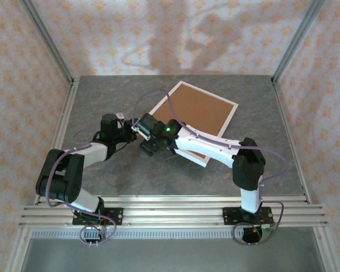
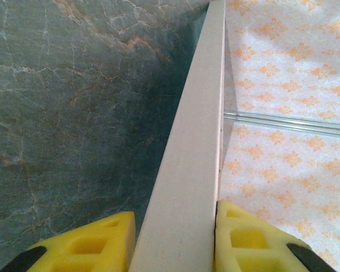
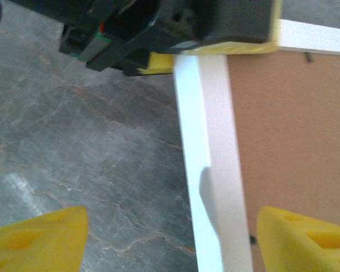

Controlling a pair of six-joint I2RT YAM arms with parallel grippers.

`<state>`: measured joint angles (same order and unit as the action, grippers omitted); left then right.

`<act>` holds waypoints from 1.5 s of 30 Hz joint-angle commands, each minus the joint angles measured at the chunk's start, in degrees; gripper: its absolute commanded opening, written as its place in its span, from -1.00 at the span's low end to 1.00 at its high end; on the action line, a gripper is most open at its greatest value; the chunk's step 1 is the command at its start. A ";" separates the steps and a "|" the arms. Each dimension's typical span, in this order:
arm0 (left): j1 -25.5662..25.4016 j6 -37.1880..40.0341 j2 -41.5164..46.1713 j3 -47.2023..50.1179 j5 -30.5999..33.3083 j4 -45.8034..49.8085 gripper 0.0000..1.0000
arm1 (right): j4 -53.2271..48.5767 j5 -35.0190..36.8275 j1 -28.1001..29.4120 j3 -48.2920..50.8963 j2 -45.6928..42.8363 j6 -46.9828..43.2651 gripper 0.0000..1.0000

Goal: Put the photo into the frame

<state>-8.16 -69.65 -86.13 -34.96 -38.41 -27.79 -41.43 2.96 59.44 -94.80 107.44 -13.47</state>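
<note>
White rectangular frame, matte brown backing uppermost, veined grey table beneath, left gripper clamping frame's smooth rail, right gripper spread wide

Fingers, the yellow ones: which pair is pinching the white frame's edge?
The left fingers: they press against both sides of the frame edge. The right fingers stand wide apart, gripping nothing.

left tool clamped, right tool spread wide

Overhead looks down; wrists closely share frame.
</note>
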 commanded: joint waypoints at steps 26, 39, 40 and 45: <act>-2.76 -0.82 6.57 -6.92 1.41 8.48 -0.38 | 12.15 38.98 4.93 16.73 -0.13 -7.11 -0.04; 1.62 2.41 8.54 -13.22 1.33 15.57 1.00 | 14.68 39.51 3.40 14.78 -6.94 -13.89 -1.00; 3.18 2.32 9.16 -13.29 1.24 15.70 1.00 | 15.16 38.92 3.24 14.59 -8.08 -14.46 -1.00; 12.33 4.23 12.37 -13.69 1.77 21.07 1.00 | 20.93 37.13 3.09 13.00 -11.27 -20.99 -1.00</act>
<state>0.73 -67.79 -76.07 -47.22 -37.15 -11.00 -29.69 40.03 62.28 -78.89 101.01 -32.34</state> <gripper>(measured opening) 0.998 0.231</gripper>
